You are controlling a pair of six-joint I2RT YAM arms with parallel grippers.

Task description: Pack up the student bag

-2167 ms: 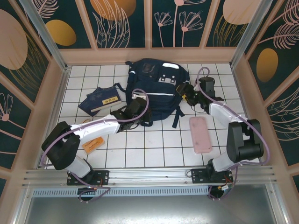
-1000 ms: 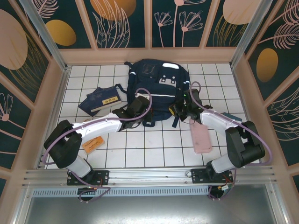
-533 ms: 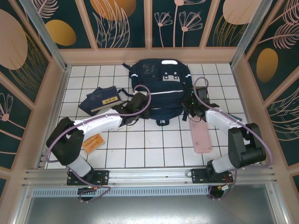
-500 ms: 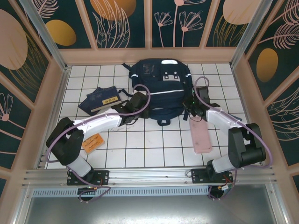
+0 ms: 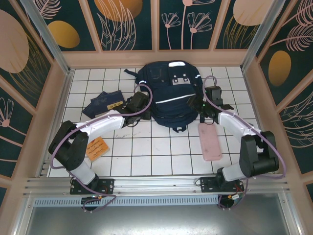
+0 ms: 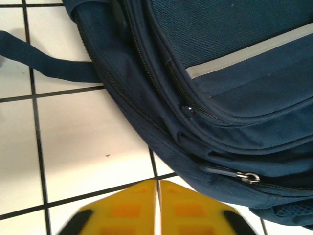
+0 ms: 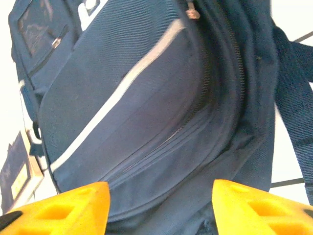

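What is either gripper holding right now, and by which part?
Nothing is held. The left gripper is shut on nothing beside the student bag; the right gripper is open, facing the bag without pinching it.

The left arm and right arm have white links, black joints, lilac cables, yellow jaws.

Navy student bag on white tiles; left pincer beside it, nearly closed.

no legible text, labels or numbers anywhere
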